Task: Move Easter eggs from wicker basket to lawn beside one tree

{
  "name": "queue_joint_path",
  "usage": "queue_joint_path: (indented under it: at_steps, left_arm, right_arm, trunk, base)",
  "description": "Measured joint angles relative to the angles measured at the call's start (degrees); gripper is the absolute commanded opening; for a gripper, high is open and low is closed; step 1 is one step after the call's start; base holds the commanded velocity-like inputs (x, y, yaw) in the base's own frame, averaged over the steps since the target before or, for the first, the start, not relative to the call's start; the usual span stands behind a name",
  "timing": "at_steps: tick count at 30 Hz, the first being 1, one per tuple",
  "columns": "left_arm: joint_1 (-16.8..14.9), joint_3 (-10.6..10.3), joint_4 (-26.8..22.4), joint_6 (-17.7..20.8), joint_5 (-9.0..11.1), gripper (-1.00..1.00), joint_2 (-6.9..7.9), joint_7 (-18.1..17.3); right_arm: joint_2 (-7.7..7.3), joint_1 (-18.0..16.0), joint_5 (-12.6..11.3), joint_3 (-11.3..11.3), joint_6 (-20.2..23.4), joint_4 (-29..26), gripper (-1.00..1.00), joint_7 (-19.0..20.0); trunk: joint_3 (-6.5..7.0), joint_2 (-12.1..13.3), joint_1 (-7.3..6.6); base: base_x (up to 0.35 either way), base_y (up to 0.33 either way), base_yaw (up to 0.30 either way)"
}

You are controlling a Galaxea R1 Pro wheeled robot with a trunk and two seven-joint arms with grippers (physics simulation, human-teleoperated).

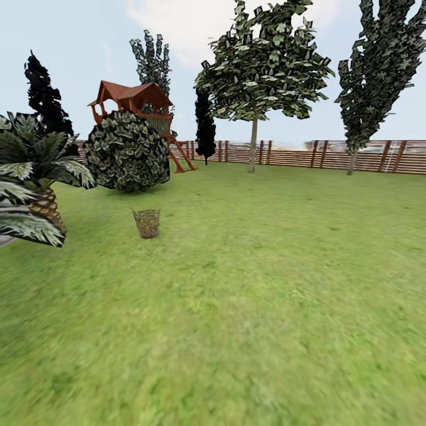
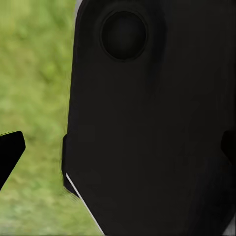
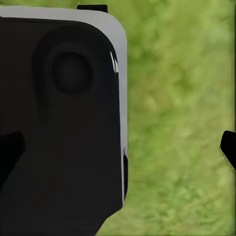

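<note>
Head view: the wicker basket (image 1: 147,223) stands upright on the lawn (image 1: 248,307), left of centre in the frame, in the middle distance. Its contents cannot be made out at this range; no eggs can be told apart from the weave.

Behind the basket, upper left of the frame, a round leafy bush (image 1: 127,151) sits in front of a wooden playhouse (image 1: 135,100) with a red-brown roof and a ladder slanting down to the grass. At the far left edge a short palm (image 1: 29,171) reaches into the frame, nearer the camera than the basket.

Just above centre, a tree (image 1: 254,65) with a slim pale trunk and broad green canopy stands close to the slatted wooden fence (image 1: 331,155) that runs across the back of the garden. A second tall leafy tree (image 1: 378,71) stands at the upper right, also by the fence. A dark narrow cypress (image 1: 205,127) stands between the playhouse and the central tree. Open grass separates the basket from both trees.

Left wrist view: left gripper (image 2: 118,152), dark fingertips (image 2: 11,147) at opposite frame edges, set wide apart, nothing between them; a black robot body panel (image 2: 152,128) lies beyond, with blurred grass at the frame's left.

Right wrist view: right gripper (image 3: 118,150), fingertips (image 3: 228,147) likewise spread to the frame edges, holding nothing; a black, grey-edged robot panel (image 3: 64,123) on the frame's left, grass on the right.
</note>
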Motion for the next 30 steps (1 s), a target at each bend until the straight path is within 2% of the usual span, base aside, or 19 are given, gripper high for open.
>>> queue_joint_path:
  at_steps: [4,13,16,23,25,26,27,28,29,30]
  left_arm:
    - [0.0,-0.2,0.3,0.1,1.3,1.0,0.23,-0.1]
    - [0.0,-0.3,0.3,0.1,1.5,1.0,0.5,0.0]
    - [0.0,-0.3,0.3,0.1,1.4,1.0,0.46,0.0]
    - [0.0,-0.1,-0.2,0.2,1.8,1.0,0.17,0.2]
    - [0.0,-0.1,-2.2,0.8,1.8,1.0,0.03,0.1]
    - [-0.1,-0.1,-4.9,2.5,1.9,1.0,0.04,0.2]
    - [-0.2,-0.1,-10.9,8.7,2.1,1.0,0.23,0.2]
    - [-0.3,0.0,-16.7,15.5,2.3,1.0,0.43,0.3]
    - [-0.3,0.9,-23.8,28.1,3.0,1.0,0.96,0.5]
    - [-0.6,2.2,-33.7,35.7,3.8,1.0,1.32,0.6]
  right_arm:
    - [0.06,0.0,0.1,0.0,-0.1,-0.2,1.0,-0.1]
    - [0.08,0.0,-0.1,-0.2,0.2,-0.7,1.0,-0.2]
    - [-0.47,0.0,-0.2,-0.1,0.2,-0.3,1.0,-0.3]
    - [-0.03,0.0,0.0,0.0,0.5,0.0,1.0,-0.3]
    - [-0.02,0.0,0.2,0.0,0.8,-0.5,1.0,-0.3]
    - [-0.14,-0.2,0.3,0.0,1.1,-2.1,1.0,-0.3]
    - [-0.5,-0.6,0.7,0.0,3.0,-7.6,1.0,-0.5]
    - [-0.78,-0.8,1.2,0.0,7.2,-15.2,1.0,-0.8]
    - [-1.74,-0.8,1.5,-0.2,19.9,-23.7,1.0,-1.2]
    - [-2.46,-0.9,1.5,-0.3,29.2,-35.5,1.0,-1.4]
  trunk:
    - [0.0,0.0,0.02]
    - [0.0,0.0,0.03]
    - [0.0,0.0,0.03]
    - [0.0,0.0,0.03]
    - [0.0,0.0,0.03]
    - [0.01,0.0,0.03]
    - [0.02,0.0,0.03]
    - [0.03,0.0,0.03]
    - [0.0,0.0,0.03]
    - [0.04,0.0,0.03]
  base:
    - [0.132,-0.02,0.0]
    - [0.006,-0.001,0.0]
    - [0.0,0.0,0.0]
    - [0.0,0.0,0.0]
    - [0.0,0.0,0.0]
    - [0.0,0.0,0.0]
    - [0.0,0.0,0.0]
    - [0.0,0.0,0.0]
    - [0.0,0.0,0.0]
    - [0.0,0.0,0.0]
